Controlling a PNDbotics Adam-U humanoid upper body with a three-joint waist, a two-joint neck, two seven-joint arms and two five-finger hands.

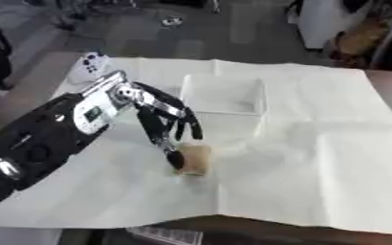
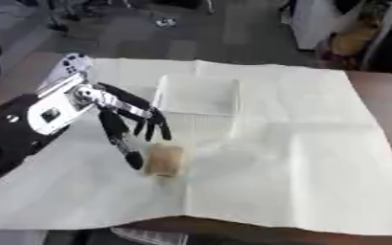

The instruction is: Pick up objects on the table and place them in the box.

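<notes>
The left hand (image 1: 170, 122) reaches down, fingers spread and released. A tan object (image 1: 194, 159) lies just right of its thumb tip, near of the clear box (image 1: 223, 94).

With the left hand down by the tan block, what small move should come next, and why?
Probably close the left hand round the tan block. The thumb sits at the block's left side and the other fingers hang spread just above it, not yet curled round it. The clear box stands just beyond on the white cloth, so a lift can follow.
</notes>
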